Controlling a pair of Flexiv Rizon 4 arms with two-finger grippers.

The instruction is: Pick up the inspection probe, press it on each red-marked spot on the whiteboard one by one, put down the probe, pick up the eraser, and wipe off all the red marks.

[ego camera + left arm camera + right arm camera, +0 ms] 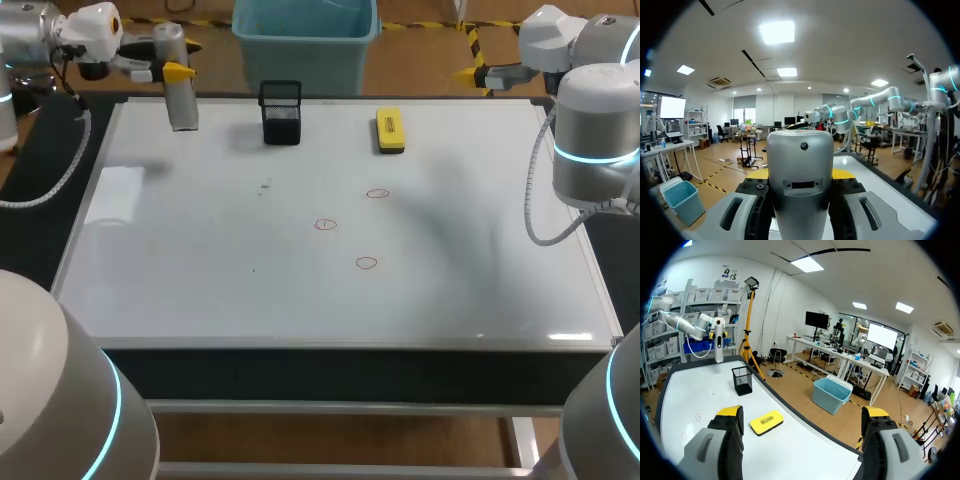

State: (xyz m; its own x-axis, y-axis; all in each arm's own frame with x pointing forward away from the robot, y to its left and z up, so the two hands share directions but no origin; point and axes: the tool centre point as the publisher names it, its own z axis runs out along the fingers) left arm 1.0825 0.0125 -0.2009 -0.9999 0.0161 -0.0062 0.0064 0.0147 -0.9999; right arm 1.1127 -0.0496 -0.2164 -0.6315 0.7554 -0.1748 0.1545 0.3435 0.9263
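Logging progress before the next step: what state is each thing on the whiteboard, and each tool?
Silver cylindrical probe: held by left tool.
Left tool: shut on probe.
Right tool: open, empty.
Yellow rectangular eraser: lying flat, untouched.
Three red marks: unwiped.
Black mesh holder: upright.

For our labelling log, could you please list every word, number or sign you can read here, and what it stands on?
On the eraser: a dark printed label on its yellow top, too small to read.
The red marks on the whiteboard: three hand-drawn rings, no readable letters or digits.
On the inspection probe: no legible print.
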